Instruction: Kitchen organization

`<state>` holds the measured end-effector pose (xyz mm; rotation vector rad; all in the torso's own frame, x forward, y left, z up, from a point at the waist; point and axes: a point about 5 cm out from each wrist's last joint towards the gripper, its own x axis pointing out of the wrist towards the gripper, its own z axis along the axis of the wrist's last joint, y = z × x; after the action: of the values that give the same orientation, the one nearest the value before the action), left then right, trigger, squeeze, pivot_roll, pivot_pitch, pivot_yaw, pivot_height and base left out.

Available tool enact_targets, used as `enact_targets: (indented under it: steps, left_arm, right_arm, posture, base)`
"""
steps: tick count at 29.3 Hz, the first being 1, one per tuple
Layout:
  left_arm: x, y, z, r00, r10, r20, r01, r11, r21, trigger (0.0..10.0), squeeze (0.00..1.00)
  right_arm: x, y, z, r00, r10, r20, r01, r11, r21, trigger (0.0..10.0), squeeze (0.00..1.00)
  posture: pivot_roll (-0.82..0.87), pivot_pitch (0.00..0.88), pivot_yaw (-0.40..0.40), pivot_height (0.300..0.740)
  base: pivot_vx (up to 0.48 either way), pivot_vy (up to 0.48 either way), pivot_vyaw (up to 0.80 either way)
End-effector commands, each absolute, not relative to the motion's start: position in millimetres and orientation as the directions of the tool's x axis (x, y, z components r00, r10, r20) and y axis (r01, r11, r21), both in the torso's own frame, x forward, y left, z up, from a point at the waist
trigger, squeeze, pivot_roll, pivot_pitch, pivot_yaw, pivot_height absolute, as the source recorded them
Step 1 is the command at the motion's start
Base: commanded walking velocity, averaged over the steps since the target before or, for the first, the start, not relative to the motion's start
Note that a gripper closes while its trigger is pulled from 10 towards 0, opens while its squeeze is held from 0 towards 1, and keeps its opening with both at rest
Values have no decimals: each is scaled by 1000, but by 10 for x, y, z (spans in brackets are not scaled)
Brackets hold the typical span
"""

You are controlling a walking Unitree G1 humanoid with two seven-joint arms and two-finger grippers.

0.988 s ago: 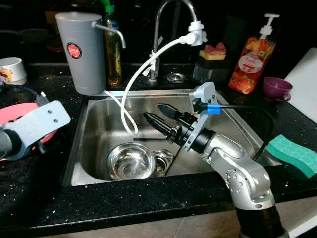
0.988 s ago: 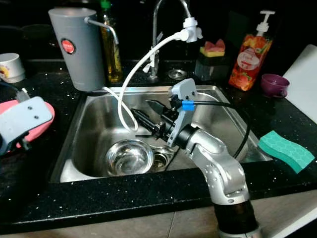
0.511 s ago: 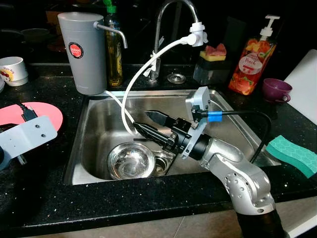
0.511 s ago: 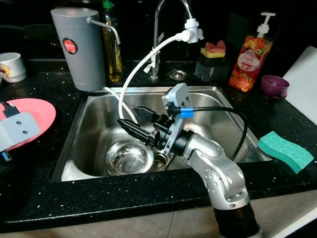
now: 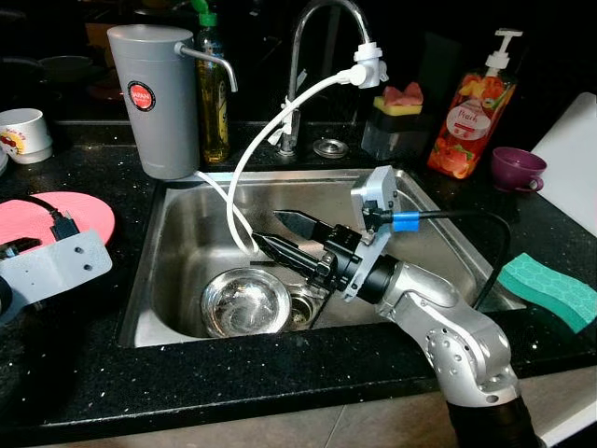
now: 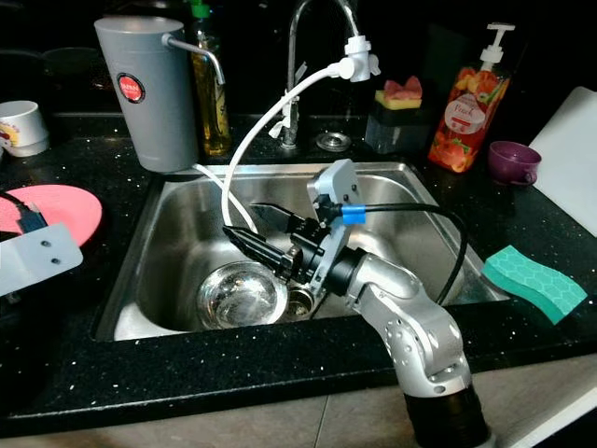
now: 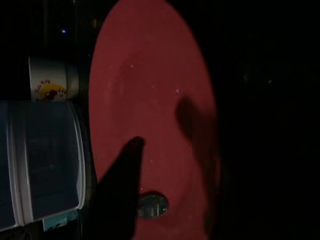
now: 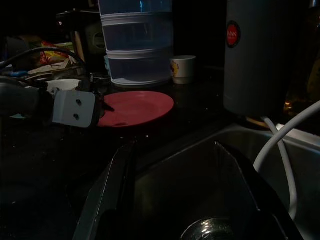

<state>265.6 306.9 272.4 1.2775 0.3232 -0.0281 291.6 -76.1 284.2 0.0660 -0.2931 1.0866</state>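
A round steel bowl (image 5: 244, 301) lies at the bottom of the steel sink (image 5: 187, 233), next to the drain. My right gripper (image 5: 272, 231) reaches over the sink from the right. It is open and empty, with its tips well above the bowl. In the right wrist view the two black fingers (image 8: 107, 195) frame the sink wall, and the bowl's rim (image 8: 210, 231) shows between them. My left gripper (image 5: 56, 266) hovers over the black counter at the left, beside a pink plate (image 5: 47, 213), which also appears under it in the left wrist view (image 7: 150, 100).
A grey water filter (image 5: 154, 98), an oil bottle (image 5: 213, 93), the faucet (image 5: 312, 28) with a white hose (image 5: 270, 121), a sponge holder (image 5: 401, 117) and a soap dispenser (image 5: 464, 117) line the back. A purple cup (image 5: 518, 168) and green sponge (image 5: 550, 289) lie right. A white mug (image 5: 23, 131) stands far left.
My right gripper has shifted left toward the bowl, still open. My left arm has sunk and drawn back to the pink plate's near edge.
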Motion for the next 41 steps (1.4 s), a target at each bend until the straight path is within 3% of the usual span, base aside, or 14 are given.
enact_targets:
  steps: [1, 11, 12, 27, 38, 39, 40, 41]
  left_arm:
    - [2663, 3100, 2588, 933, 176, -314, 258, 281, 924, 0, 0]
    - [2744, 2979, 2557, 954, 116, -275, 245, 225, 943, 0, 0]
    - [2765, 2942, 2567, 959, 95, -266, 240, 227, 944, 10000, 0]
    - [2932, 2536, 2538, 951, -132, -279, 307, 330, 893, 10000, 0]
    - [2997, 2491, 2478, 941, -146, -305, 337, 343, 877, 10000, 0]
    - [2989, 2494, 2474, 939, -148, -310, 343, 347, 873, 10000, 808]
    - [2984, 2494, 2473, 938, -150, -313, 347, 350, 870, 10000, 808]
    - [2976, 2492, 2473, 936, -155, -317, 352, 356, 865, 10000, 1000]
  right_arm:
    - [2886, -778, 2855, 431, 859, 278, -876, 472, -102, 10000, 0]
    - [2892, -777, 2866, 435, 856, 279, -873, 477, -101, 10000, 0]
    - [2894, -775, 2868, 435, 856, 280, -873, 477, -102, 10000, 0]
    - [2896, -771, 2878, 441, 851, 285, -869, 484, -101, 10000, 0]
    - [2897, -776, 2881, 446, 848, 287, -866, 490, -102, 10000, 0]
    - [2899, -778, 2878, 447, 847, 286, -865, 491, -101, 10000, 0]
    - [2899, -782, 2877, 448, 847, 285, -865, 491, -101, 10000, 0]
    - [2899, -783, 2876, 448, 847, 285, -865, 492, -101, 10000, 0]
  posture:
    - [125, 159, -71, 740]
    - [116, 161, -80, 740]
    - [114, 161, -80, 740]
    - [107, 161, -78, 740]
    - [98, 160, -78, 740]
    - [98, 160, -78, 740]
    - [101, 161, -78, 740]
    - [101, 161, -78, 740]
  base:
    - [0, 0, 0]
    - [0, 0, 0]
    - [0, 0, 0]
    - [0, 0, 0]
    - [0, 0, 0]
    - [0, 0, 0]
    - [0, 0, 0]
    - [0, 0, 0]
